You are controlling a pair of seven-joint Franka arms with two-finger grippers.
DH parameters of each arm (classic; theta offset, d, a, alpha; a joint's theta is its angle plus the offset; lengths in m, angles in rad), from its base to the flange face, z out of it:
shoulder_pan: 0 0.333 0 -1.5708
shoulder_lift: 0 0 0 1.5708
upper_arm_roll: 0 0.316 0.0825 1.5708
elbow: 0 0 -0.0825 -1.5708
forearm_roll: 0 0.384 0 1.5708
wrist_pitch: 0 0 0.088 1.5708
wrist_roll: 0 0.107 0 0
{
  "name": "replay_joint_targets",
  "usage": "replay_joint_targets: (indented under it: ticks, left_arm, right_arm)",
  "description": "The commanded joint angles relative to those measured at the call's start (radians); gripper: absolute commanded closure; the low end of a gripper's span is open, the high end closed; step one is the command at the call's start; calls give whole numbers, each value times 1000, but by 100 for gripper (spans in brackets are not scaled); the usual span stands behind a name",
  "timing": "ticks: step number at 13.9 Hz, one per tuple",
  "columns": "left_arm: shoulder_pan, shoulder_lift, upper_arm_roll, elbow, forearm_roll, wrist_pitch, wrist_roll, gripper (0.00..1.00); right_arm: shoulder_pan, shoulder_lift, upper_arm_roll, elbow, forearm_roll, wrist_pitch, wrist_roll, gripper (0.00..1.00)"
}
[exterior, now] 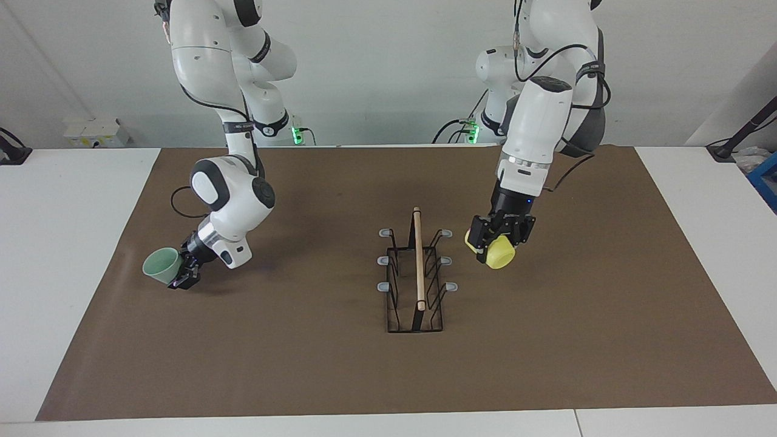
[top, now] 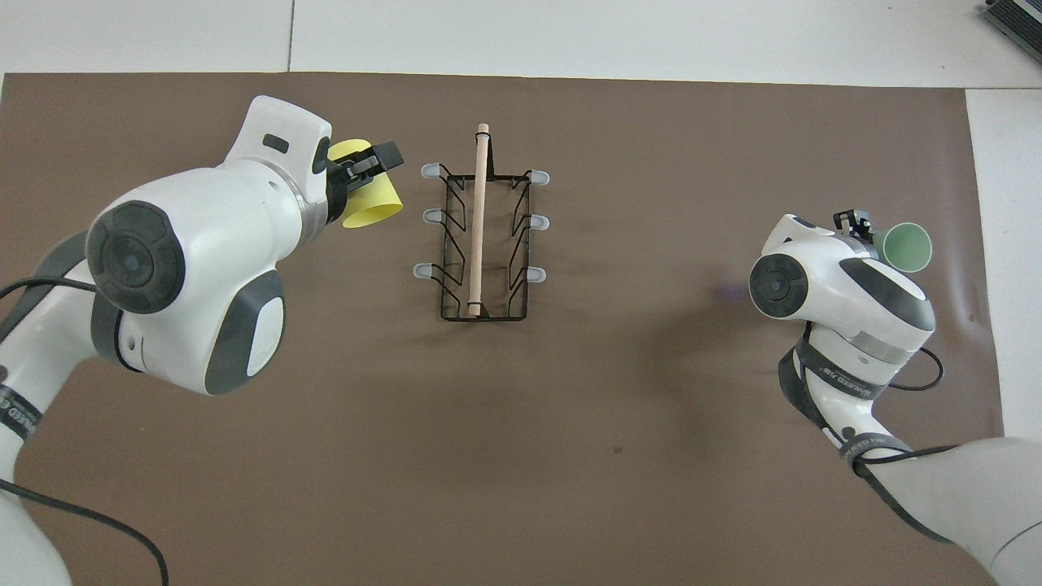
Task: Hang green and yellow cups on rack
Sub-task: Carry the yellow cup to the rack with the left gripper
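The left end effector [exterior: 499, 243] is clamped on the yellow cup [exterior: 501, 254], holding it in the air just beside the rack [exterior: 416, 276], on the side toward the left arm's end of the counter [exterior: 79, 243]; in the overhead view the cup's mouth [top: 373, 213] tilts toward the rack's grey-capped prongs. The rack stands mid-counter on the brown mat [exterior: 303, 364], its wooden rod on top and all six prongs bare. The right end effector [exterior: 185, 273] is closed on the green cup [exterior: 161, 267], low over the mat toward the right arm's end, well apart from the rack, its mouth turned away from the rack.
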Motion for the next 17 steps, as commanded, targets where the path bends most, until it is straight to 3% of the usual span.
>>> replay_joint_targets:
  ticks: [1, 4, 7, 11, 17]
  left_arm:
    - [5, -84, -12, -166, 21, 174, 10, 100]
    - [2, -93, -12, -258, 45, 369, 21, 100]
    - [0, -89, -12, -309, 56, 483, 21, 100]
    - [-3, -90, -13, -337, 64, 500, 21, 100]
    - [-9, -95, -42, -376, 65, 501, 21, 100]
  right_arm:
    - [-10, -82, 27, -14, 169, 12, -87, 60]
    - [-9, -134, 29, -11, 426, 12, -173, 60]
    - [-12, -162, 38, -7, 619, 23, -218, 60]
    - [-9, -209, 58, 12, 1039, 24, -311, 60]
    - [-9, -310, 107, 23, 1508, 26, -368, 60]
